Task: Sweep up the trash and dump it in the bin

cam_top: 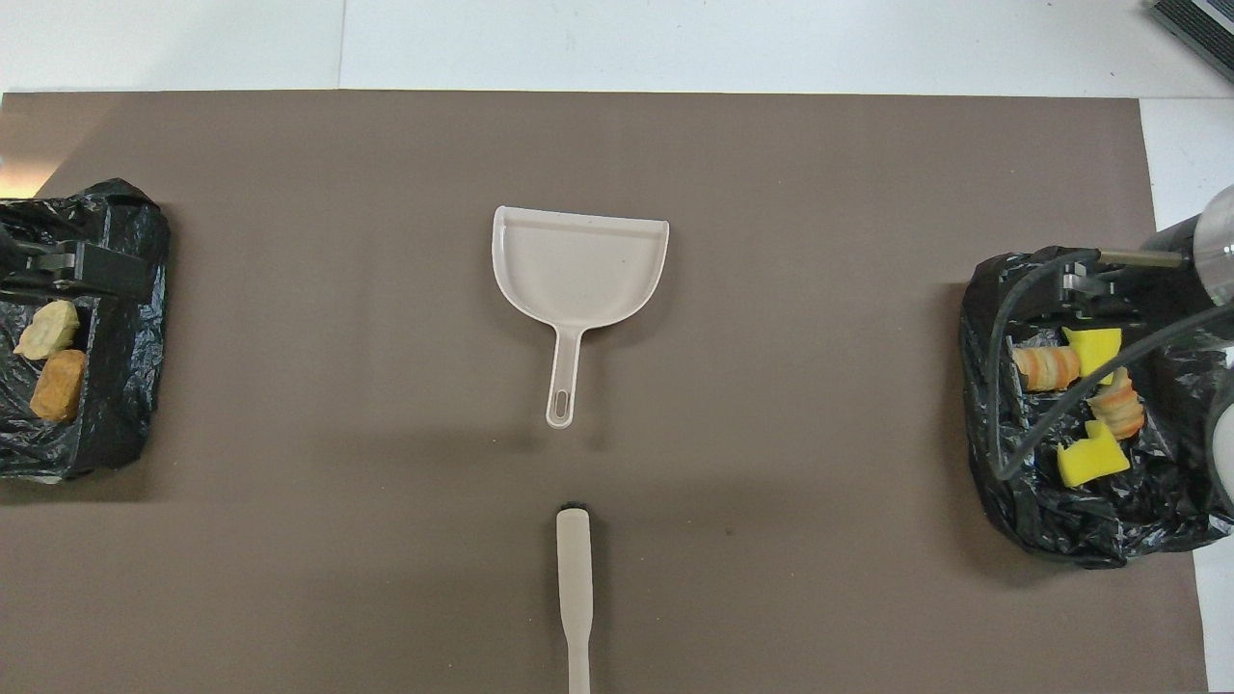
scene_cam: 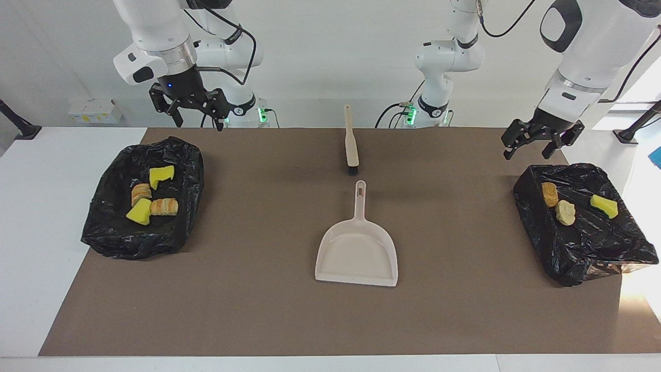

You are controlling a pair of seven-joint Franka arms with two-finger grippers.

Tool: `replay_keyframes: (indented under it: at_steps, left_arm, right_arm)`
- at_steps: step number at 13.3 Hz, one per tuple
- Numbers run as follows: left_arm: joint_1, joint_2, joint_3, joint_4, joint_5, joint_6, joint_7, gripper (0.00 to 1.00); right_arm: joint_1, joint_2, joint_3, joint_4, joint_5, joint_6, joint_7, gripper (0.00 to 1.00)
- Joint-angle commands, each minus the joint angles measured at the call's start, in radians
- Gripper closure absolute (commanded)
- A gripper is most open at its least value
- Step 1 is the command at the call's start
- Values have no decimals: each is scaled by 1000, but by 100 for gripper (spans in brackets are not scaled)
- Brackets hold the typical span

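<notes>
All 7 trash scraps sit binned: 4 in the bag-lined bin at the right arm's table edge, 3 in the bin at the left's. Left gripper and right gripper hang spread, empty. 1 dustpan, 1 brush mid-table.

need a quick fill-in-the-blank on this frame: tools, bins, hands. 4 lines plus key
1. The dustpan on the brown mat holds ____ scraps.
2. The bin at the right arm's end holds ____ scraps.
3. The brush lies ____ the robots than the dustpan.
4. The left hand and right hand each hold ____.

Missing words: no; four; nearer to; nothing
</notes>
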Motion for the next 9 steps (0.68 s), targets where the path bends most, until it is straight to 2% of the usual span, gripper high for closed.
replay_keyframes:
  at_steps: [1, 6, 9]
  left_arm:
    - [9, -27, -4, -36, -15, -8, 19, 0]
    - [11, -27, -4, -34, -15, -9, 14, 0]
    - [9, -73, -4, -98, -11, -14, 23, 0]
  right_arm:
    - [-37, 6, -2, 12, 20, -17, -29, 0]
    - [-38, 6, 0, 12, 20, -17, -29, 0]
    - [-39, 6, -2, 12, 20, -17, -29, 0]
